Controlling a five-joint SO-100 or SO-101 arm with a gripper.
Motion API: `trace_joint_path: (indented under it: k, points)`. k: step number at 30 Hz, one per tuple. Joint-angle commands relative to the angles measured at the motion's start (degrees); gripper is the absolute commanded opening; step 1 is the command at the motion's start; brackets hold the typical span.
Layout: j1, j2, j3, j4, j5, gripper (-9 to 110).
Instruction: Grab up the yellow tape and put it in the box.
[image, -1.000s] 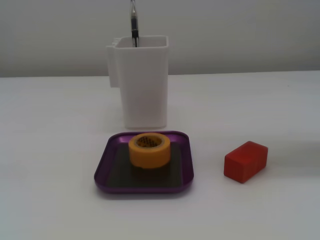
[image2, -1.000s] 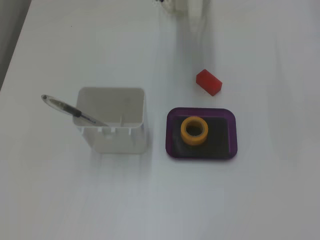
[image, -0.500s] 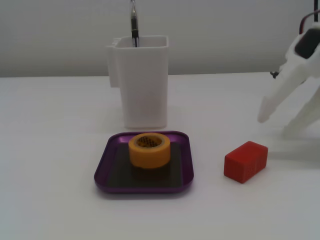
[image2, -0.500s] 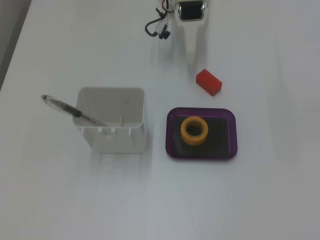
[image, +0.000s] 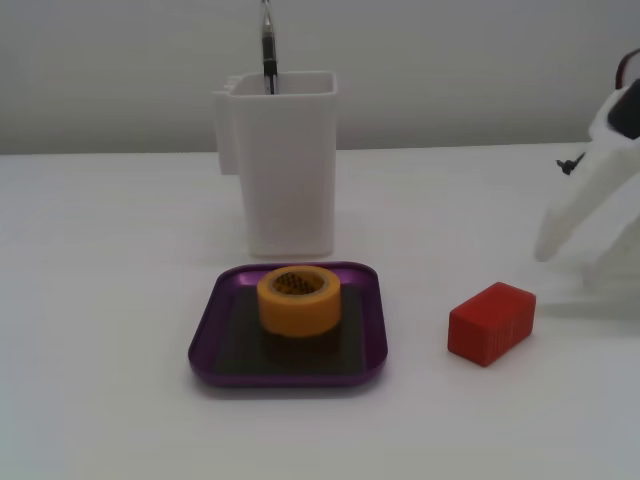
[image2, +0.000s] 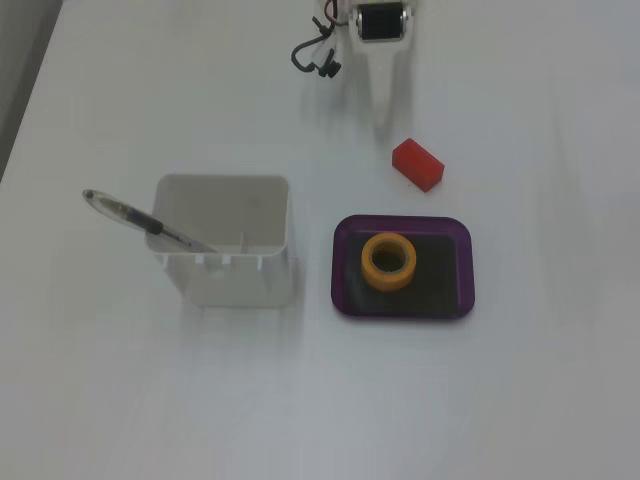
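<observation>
The yellow tape sits flat inside the box at lower centre; my gripper, upper centre, holds nothing, jaw spread unclear. Task looks finished.

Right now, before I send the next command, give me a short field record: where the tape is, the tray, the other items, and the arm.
tape: yellow-orange tape roll lies flat inside the tray
tray: shallow purple metallic tray, on the table
block: red rectangular block, beside the tray, apart from it
container: tall white plastic container, holding a pen
hand: blurred white, away from the tray, holding nothing; jaws unclear
</observation>
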Motion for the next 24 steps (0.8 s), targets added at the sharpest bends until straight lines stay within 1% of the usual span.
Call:
trace_joint_path:
  k: [1, 5, 10, 12, 14, 15, 17, 24]
  points:
    - [0.35, 2.81, 1.85, 0.79, 0.62, 11]
    - [0.35, 6.77, 5.36, 1.23, 0.70, 11]
    - [0.35, 11.78, 5.98, 5.36, 0.70, 11]
    - [0.35, 13.62, 6.15, 7.03, 0.70, 7]
    - [0.35, 15.38, 6.15, 7.82, 0.70, 0]
    - [0.26, 16.08, 6.24, 8.26, 0.79, -1]
    - [0.26, 16.52, 6.24, 8.53, 0.88, 1]
    - [0.18, 16.79, 6.24, 7.73, 0.35, 1]
